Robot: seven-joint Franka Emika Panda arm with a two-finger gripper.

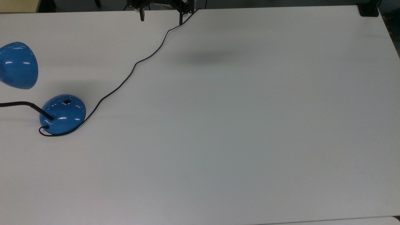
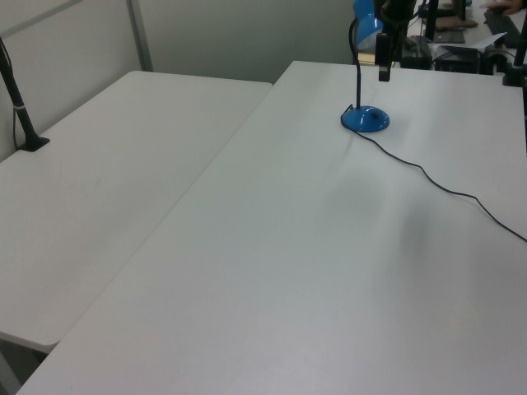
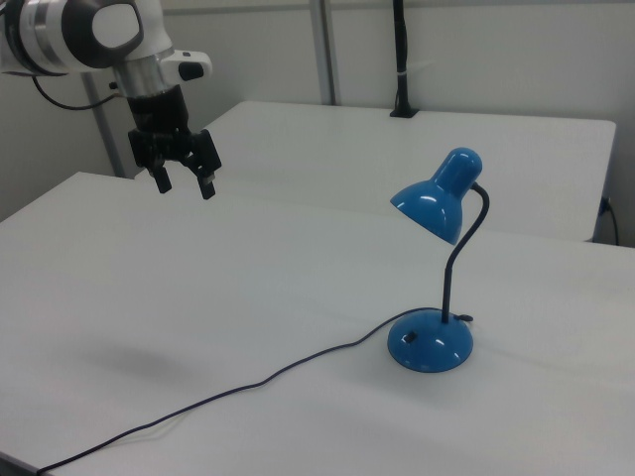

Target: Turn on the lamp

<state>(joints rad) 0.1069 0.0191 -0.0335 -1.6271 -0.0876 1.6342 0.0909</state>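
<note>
Nothing of the task done yet, judging by the scene: lamp dark under its shade, no glow on the table beneath, switch on the round base untouched. Stands near the top view's left edge, base flat on the white table, shade hanging just beyond it, thin black neck bending up out of the base. In the right view, toward the right view's right, upright, shade tilted down and to the right view's left. Cord trailing from the base across the table toward the far edge.

Claw released, two fingers spread with a clear gap and nothing between them, hanging high above the table and well apart from the lamp, at the right view's upper left; at the top view's upper edge, close to where the cord leaves the table.

Left to do, all of it: cross to the base, come down over the small black switch, press it
</note>
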